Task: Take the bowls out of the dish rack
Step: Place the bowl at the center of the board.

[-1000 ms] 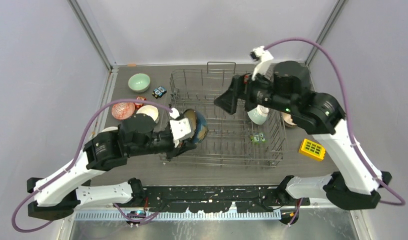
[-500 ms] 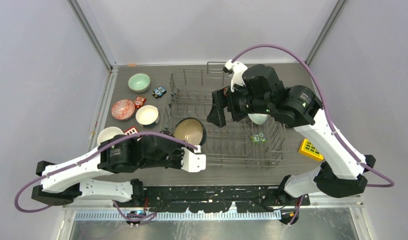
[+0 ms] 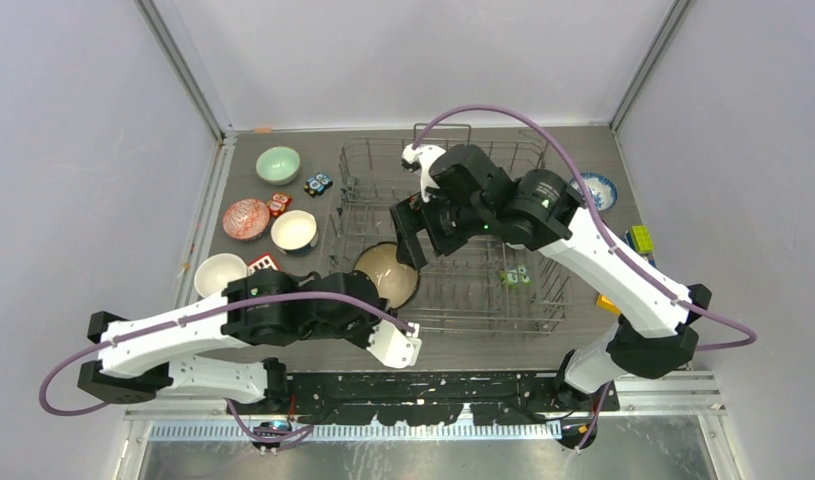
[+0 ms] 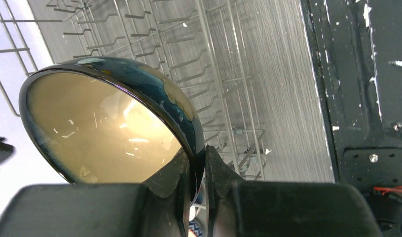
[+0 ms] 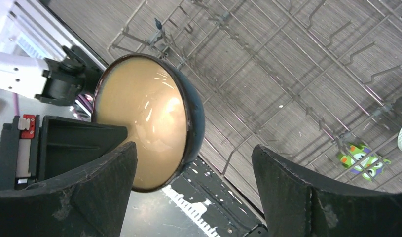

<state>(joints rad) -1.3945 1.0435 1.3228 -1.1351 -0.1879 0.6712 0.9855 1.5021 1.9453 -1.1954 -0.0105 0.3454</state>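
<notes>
When counted from above: six bowls in sight. Four on the table left of the dish rack (image 3: 473,310) — mint green bowl (image 3: 278,164) farthest, pink-red bowl (image 3: 246,218) and cream bowl (image 3: 294,230) side by side nearer, white bowl (image 3: 220,272) nearest. One blue-white patterned bowl (image 3: 595,190) far right, just outside the rack.

One dark blue bowl (image 3: 387,273), tan inside, tilted on edge over the rack's near-left part. Pinched at the rim by the left gripper (image 4: 199,163), jaws pressed onto the wall, one inside and one outside. Cannot tell whether touching the wires below.

Right gripper (image 5: 194,147) spread wide, hanging at the far side of that same bowl, which sits between its jaws in the wrist view. Contact impossible to judge.

One rack: grey wire, rows of upright tines, raised sides. Inside, near its right end, one small green figure (image 3: 515,276).

Two red pieces: red block (image 3: 280,203) between the pink-red and cream bowls, second red block (image 3: 264,263) beside the white bowl. One blue-and-black block (image 3: 318,183) by the rack's far-left corner. Right of the rack, one yellow-green piece (image 3: 640,238) and one yellow piece (image 3: 604,300), half under the right arm.

Grey textured tabletop (image 3: 483,345) — dark rail with chipped paint along the near edge. Pale lilac walls left, right and far, with metal uprights at the far corners.
</notes>
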